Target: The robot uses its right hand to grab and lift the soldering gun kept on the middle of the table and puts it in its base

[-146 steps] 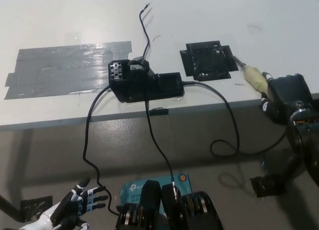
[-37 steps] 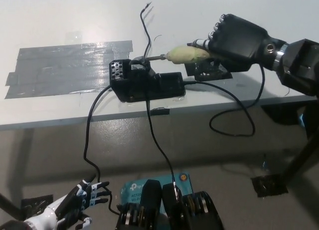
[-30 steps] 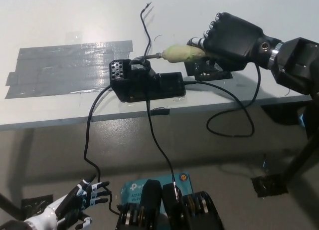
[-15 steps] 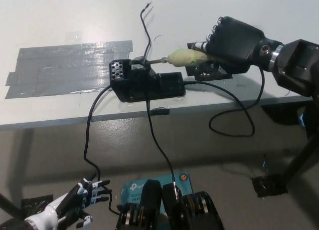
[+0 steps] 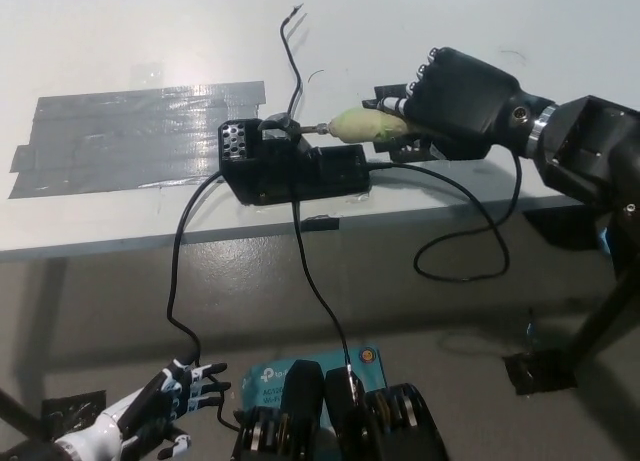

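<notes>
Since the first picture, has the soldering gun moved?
Yes. The soldering gun, held in the right hand, has gone from the table's right edge leftward; its tip now sits at the black base.

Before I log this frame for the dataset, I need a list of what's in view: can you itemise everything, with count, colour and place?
White table: one, fills the upper picture.
Grey tape patch: one, on the table's left part.
Black soldering base unit: one, mid-table near the front edge, cables leading off it.
Yellow-green handled soldering gun: one, held level, its metal tip at the base's holder.
Black square mat: one, right of the base, mostly hidden under the right hand.
Black cables: several, hanging from the table toward the floor.
Teal box: one, on the floor at bottom centre.
Right hand: black, closed on the gun.
Left hand: white, lower left, fingers spread, holding nothing.
</notes>
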{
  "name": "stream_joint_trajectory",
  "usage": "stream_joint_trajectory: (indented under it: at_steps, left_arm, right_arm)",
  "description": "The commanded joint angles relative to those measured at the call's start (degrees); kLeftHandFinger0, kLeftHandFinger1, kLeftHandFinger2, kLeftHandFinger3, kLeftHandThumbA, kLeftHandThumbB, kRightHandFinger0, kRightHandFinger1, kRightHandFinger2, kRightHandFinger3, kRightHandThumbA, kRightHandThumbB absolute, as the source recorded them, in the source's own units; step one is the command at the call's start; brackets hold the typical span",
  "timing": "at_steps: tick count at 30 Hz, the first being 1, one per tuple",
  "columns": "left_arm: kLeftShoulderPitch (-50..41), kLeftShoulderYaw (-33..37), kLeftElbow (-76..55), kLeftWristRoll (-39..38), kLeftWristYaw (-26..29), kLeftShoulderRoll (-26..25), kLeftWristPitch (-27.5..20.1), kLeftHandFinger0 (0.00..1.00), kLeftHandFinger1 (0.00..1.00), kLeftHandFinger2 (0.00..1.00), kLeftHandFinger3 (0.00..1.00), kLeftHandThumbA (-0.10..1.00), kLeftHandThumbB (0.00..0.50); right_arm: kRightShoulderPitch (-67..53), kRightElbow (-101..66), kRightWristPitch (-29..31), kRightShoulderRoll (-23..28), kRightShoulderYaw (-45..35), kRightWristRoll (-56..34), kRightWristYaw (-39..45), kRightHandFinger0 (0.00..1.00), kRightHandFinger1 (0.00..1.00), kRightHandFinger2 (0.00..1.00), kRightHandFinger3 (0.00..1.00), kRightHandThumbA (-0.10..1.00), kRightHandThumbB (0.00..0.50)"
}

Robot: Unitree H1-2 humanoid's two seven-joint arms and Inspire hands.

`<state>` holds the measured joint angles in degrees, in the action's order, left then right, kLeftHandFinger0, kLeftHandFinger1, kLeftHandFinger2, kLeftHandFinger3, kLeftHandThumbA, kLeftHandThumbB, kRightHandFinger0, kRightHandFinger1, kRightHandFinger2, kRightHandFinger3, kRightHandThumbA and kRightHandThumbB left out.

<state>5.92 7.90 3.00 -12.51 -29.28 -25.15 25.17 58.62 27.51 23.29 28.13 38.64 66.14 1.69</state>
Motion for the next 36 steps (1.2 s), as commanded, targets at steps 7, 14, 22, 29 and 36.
stream_joint_trajectory:
  at_steps: [7,14,22,29,36]
  left_arm:
    - [0.0,0.7,-2.5,0.5,-0.4,-0.2,0.3,1.00,1.00,1.00,1.00,1.00,0.421]
    - [-0.4,0.5,-3.3,0.4,0.2,0.5,0.9,1.00,1.00,1.00,1.00,1.00,0.420]
    - [-0.4,0.9,-3.6,0.6,-0.2,0.7,0.8,1.00,1.00,1.00,1.00,1.00,0.423]
    - [-0.2,1.3,-4.2,1.1,0.0,0.9,1.3,1.00,1.00,1.00,1.00,1.00,0.409]
    - [-0.1,1.3,-4.9,1.2,0.0,0.8,1.0,1.00,1.00,1.00,1.00,1.00,0.398]
  right_arm:
    - [1.1,-3.2,-5.0,0.0,-0.4,2.5,7.3,0.00,0.01,0.28,0.24,0.04,0.131]
    - [2.2,-1.6,-2.4,0.7,2.1,4.6,6.3,0.00,0.00,0.32,0.18,0.10,0.114]
    - [5.0,2.4,2.9,1.8,6.4,6.6,-0.6,0.00,0.00,0.26,0.18,0.09,0.187]
    - [8.3,11.9,3.6,-1.3,9.3,5.8,-7.7,0.00,0.02,0.31,0.37,-0.03,0.180]
    - [13.9,20.8,3.6,-4.3,14.2,0.5,-15.4,0.00,0.00,0.36,0.42,-0.08,0.193]
